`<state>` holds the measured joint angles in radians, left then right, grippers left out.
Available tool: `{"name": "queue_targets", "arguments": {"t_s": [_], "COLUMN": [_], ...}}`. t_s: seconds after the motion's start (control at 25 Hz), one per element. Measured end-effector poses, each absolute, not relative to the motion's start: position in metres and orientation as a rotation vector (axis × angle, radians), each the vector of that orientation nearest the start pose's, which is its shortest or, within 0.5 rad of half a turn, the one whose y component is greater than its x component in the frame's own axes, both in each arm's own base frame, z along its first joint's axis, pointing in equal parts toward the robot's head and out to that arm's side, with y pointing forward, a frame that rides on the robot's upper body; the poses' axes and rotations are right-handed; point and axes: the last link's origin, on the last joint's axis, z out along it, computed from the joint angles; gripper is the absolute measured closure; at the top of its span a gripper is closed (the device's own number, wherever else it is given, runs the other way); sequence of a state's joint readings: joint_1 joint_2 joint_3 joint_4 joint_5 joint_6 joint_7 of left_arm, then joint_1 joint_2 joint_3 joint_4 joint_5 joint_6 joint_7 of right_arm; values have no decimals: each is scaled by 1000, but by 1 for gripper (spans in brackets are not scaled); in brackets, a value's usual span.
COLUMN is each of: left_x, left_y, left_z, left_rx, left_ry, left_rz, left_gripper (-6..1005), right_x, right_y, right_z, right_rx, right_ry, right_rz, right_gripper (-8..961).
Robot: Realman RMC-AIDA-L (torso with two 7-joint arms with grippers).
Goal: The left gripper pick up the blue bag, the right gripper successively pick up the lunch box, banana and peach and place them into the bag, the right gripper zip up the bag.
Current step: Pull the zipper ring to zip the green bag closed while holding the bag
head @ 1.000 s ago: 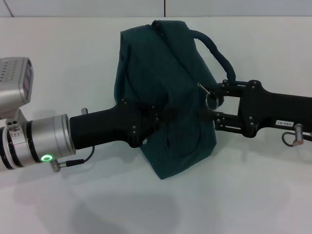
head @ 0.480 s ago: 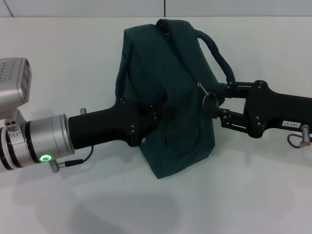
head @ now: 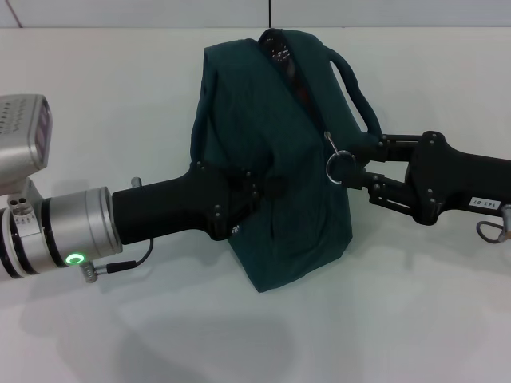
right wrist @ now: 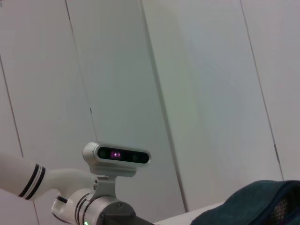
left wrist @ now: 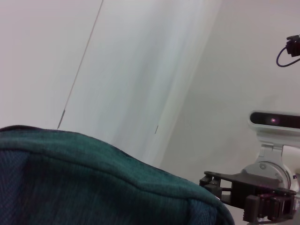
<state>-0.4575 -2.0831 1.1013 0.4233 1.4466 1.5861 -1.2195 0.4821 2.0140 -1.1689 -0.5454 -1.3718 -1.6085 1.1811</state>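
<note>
One dark teal fabric bag, left tool clamping it; zipping underway: our right tool is part open at its ring-pull, pull onward next.

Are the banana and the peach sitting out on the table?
No, the head view shows only the blue bag on the white table, with no fruit lying beside it.

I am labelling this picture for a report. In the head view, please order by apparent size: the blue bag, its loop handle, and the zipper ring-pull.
1. The blue bag, by far the largest.
2. The loop handle, a thin arc beside the bag's top.
3. The ring-pull, the smallest, at the right gripper.

The ring lies nearest the camera, but the order is clear anyway.
</note>
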Motion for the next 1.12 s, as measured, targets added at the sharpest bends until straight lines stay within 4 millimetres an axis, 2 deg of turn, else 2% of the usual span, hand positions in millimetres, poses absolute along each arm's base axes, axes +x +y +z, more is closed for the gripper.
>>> {"name": "queue_targets", "arguments": {"t_s": [0.56, 0.96, 1.12], "left_x": [-237, -235, -235], "left_y": [291, 292, 292], "left_z": [-45, -46, -46], "left_rx": [-2706, -2708, -2708], "left_ry": [-652, -649, -648], "left_rz": [-1159, -1163, -1163], "left_gripper": [958, 958, 958], "right_x": [227, 225, 224], "right_y": [311, 313, 313], "right_z": [-22, -25, -27], "right_rx": [-2737, -2734, -2745], "right_ry": [475, 485, 487], "right_rz": [1132, 1138, 1137], "right_gripper": [593, 595, 631]}}
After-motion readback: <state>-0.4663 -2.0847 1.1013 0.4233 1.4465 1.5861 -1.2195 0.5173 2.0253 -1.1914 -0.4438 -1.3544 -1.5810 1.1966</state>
